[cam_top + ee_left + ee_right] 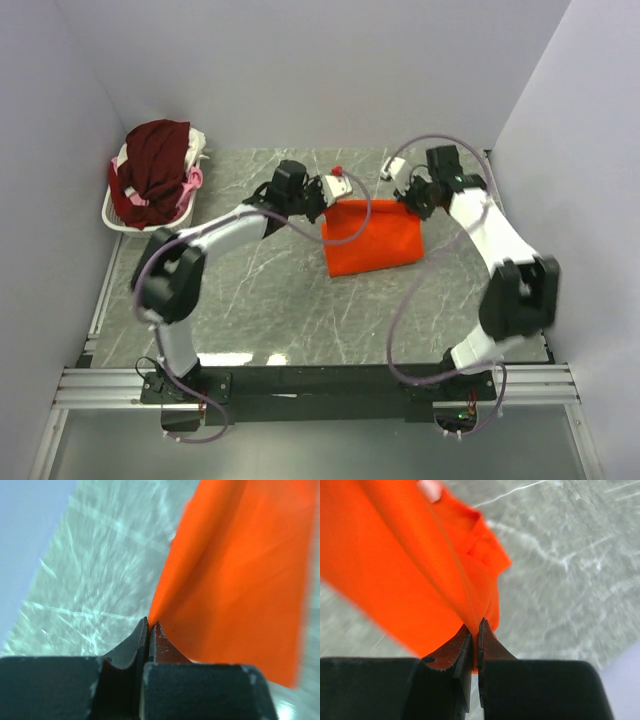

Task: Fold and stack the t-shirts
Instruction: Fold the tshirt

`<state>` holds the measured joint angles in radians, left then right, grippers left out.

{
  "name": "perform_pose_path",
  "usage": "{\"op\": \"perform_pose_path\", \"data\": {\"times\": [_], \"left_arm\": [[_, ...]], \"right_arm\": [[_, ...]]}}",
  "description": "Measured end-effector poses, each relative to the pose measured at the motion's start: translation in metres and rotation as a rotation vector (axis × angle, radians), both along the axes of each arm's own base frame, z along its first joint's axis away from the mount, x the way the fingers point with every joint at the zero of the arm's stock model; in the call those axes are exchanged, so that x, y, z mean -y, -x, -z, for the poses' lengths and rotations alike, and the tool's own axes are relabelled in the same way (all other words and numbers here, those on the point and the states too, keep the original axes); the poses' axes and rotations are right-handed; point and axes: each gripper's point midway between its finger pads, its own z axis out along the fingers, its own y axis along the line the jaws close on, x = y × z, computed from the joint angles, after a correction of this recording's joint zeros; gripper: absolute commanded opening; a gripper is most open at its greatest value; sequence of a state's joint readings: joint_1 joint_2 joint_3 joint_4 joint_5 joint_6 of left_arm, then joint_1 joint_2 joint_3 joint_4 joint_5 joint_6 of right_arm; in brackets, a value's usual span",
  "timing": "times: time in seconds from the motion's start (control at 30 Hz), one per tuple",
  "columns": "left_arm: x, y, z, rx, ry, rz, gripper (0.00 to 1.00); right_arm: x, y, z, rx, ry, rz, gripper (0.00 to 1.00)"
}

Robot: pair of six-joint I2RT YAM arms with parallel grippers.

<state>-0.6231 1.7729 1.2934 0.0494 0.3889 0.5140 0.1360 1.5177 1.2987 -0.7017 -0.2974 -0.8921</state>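
The bright orange t-shirt (372,238) hangs folded over the middle of the marble table, held up by its two far corners. My left gripper (330,196) is shut on its far left corner; the cloth (235,575) rises from the pinched jaws. My right gripper (410,200) is shut on its far right corner; the cloth (415,565) bunches into the closed jaws. The shirt's near edge rests on the table. A dark maroon t-shirt (155,165) lies heaped on pink and white ones in the basket at the far left.
A white wire basket (120,222) with the other shirts stands at the far left by the wall. White walls close the table on three sides. Marble tabletop (260,310) lies in front of the orange shirt.
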Motion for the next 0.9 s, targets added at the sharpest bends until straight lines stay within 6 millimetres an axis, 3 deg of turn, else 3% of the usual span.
{"op": "perform_pose_path", "data": {"times": [0.13, 0.23, 0.33, 0.43, 0.67, 0.77, 0.9], "left_arm": [[-0.005, -0.054, 0.054, -0.099, -0.017, -0.073, 0.01], [-0.009, -0.064, 0.091, -0.175, -0.04, -0.101, 0.0], [-0.011, -0.06, 0.103, -0.216, -0.047, -0.107, 0.01], [-0.007, -0.059, 0.096, -0.206, -0.029, -0.1, 0.01], [-0.008, -0.054, 0.076, -0.21, -0.001, -0.106, 0.01], [-0.012, -0.042, 0.048, -0.196, 0.031, -0.098, 0.01], [-0.016, -0.005, -0.008, -0.157, 0.092, -0.05, 0.01]], "right_arm": [[-0.005, -0.062, 0.039, -0.067, -0.011, 0.051, 0.0], [-0.008, -0.083, 0.076, -0.142, -0.013, 0.08, 0.0], [-0.007, -0.085, 0.102, -0.198, -0.006, 0.105, 0.0], [-0.006, -0.083, 0.106, -0.213, -0.005, 0.12, 0.0], [-0.006, -0.084, 0.089, -0.177, -0.025, 0.137, 0.0], [-0.006, -0.068, 0.065, -0.141, -0.042, 0.127, 0.0], [-0.009, -0.034, 0.012, -0.051, -0.084, 0.08, 0.0]]}}
